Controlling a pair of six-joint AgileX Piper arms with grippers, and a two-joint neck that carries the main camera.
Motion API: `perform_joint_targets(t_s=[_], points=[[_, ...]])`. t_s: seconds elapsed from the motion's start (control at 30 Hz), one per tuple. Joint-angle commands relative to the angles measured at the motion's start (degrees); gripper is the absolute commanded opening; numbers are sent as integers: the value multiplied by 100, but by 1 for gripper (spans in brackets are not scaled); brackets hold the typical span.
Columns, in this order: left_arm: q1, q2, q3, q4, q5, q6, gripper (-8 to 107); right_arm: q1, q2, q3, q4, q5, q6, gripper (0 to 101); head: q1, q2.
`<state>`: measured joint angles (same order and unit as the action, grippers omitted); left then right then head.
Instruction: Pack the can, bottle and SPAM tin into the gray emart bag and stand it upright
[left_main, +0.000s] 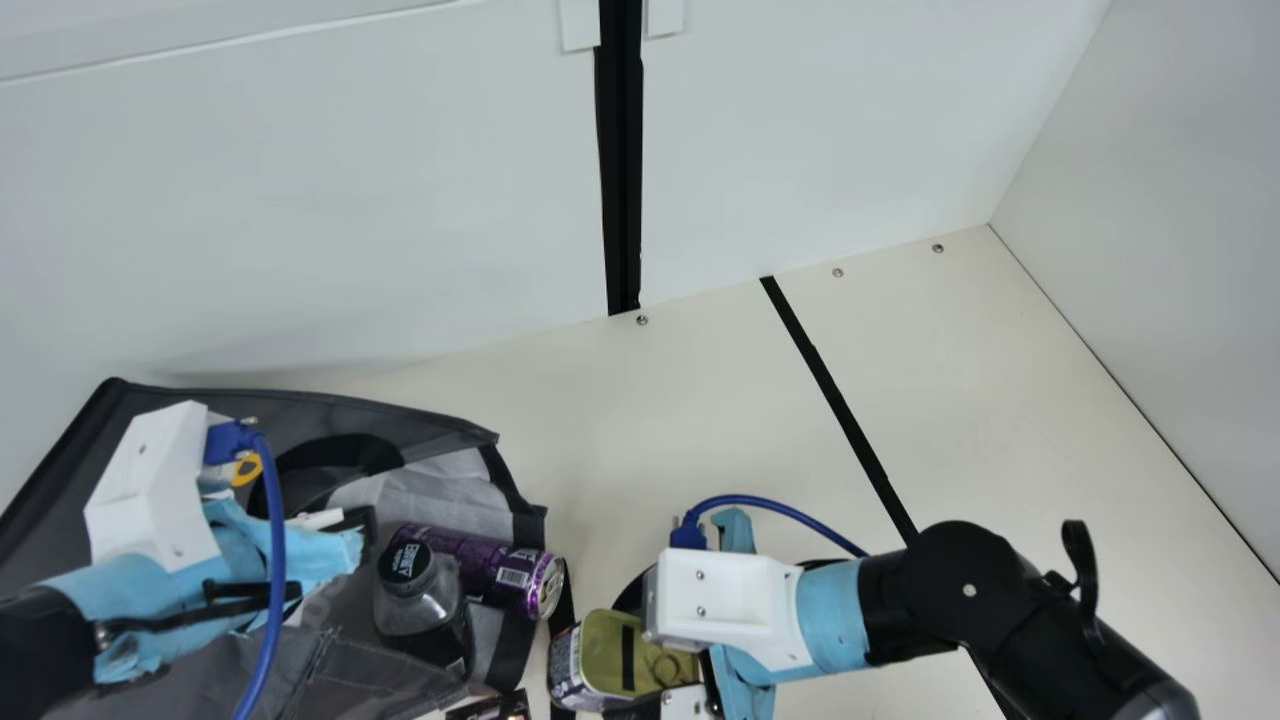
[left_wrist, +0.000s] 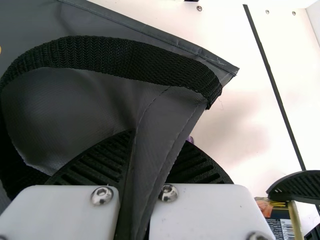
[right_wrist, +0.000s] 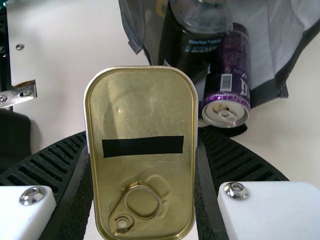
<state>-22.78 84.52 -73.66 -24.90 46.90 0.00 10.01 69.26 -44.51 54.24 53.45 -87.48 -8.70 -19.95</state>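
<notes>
The SPAM tin (right_wrist: 142, 110) sits between the jaws of your right gripper (left_main: 626, 652), parted to its width, near the gray emart bag (left_main: 350, 680). The can (left_main: 480, 565) and adjacent bottle (left_main: 415, 605) occupy its opening on the cream tabletop (left_main: 650, 420), while your left gripper (left_main: 358, 522) pinches gray bag fabric, jaws nearly closed.

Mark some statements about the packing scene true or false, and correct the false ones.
1. The right gripper holds the SPAM tin. True.
2. The purple can stands upright. False: the purple can lies on its side.
3. The left gripper grips the gray bag. True.
4. The bottle has lost its cap. False: the black cap is on it.
5. The tin's lid has a pull ring. True.
6. The gray bag stands upright. False: the gray bag lies down.
</notes>
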Motion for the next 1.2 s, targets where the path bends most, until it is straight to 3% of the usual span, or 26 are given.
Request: perform_joint_targets(t_s=[0.0,0.5,1.17], points=[[0,0,0,0,0,0,-8,66,72,5,157,-73,-57,0,-130,-5],[0,0,0,0,0,0,-8,621,958,-355,883,-613,-464,0,-130,-5],[0,0,0,0,0,0,-8,1147,2491,-1512,1396,-1101,-518,0,-130,-5]])
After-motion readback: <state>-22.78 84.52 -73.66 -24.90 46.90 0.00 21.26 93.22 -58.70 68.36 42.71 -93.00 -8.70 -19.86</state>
